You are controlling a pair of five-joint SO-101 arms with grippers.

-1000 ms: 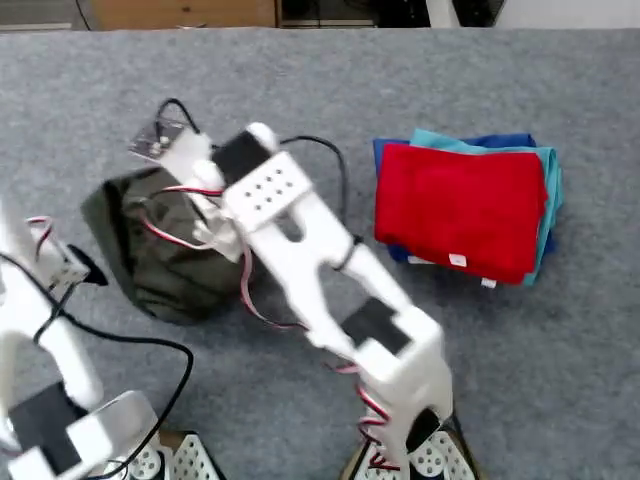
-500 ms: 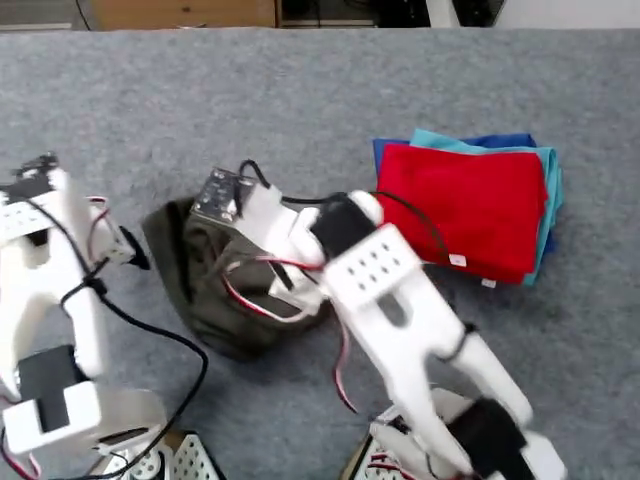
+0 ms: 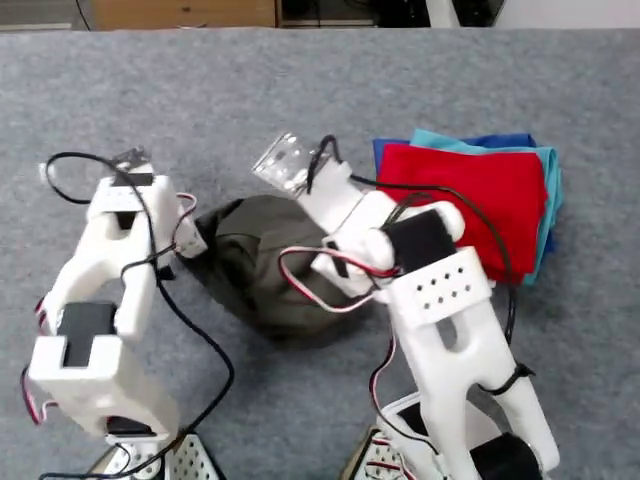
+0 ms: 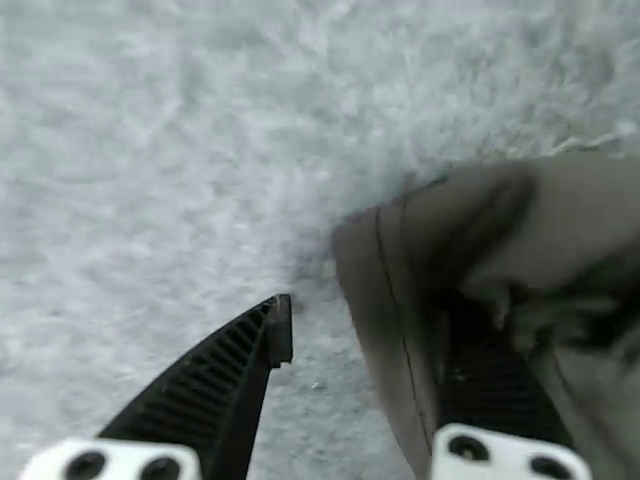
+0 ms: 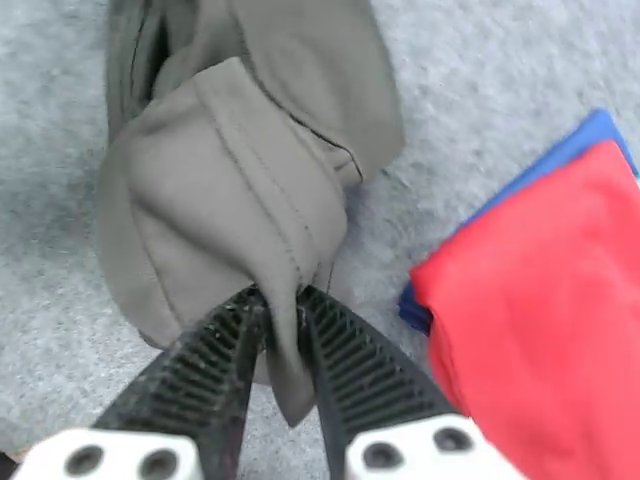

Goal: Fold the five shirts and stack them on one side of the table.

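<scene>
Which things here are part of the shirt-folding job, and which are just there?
Job: olive shirt, in the right hand; left hand at its edge; red shirt, teal shirt, blue shirt, stacked.
Not job: table, wooden cabinet.

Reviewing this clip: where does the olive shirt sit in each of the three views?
High view: the olive shirt lies mid-table between the two arms, beside the red shirt.
Left wrist view: its hemmed edge lies over one finger of the open left gripper.
Right wrist view: a fold of it is pinched in the right gripper.
Shared landmark: the grey table cover.
</scene>
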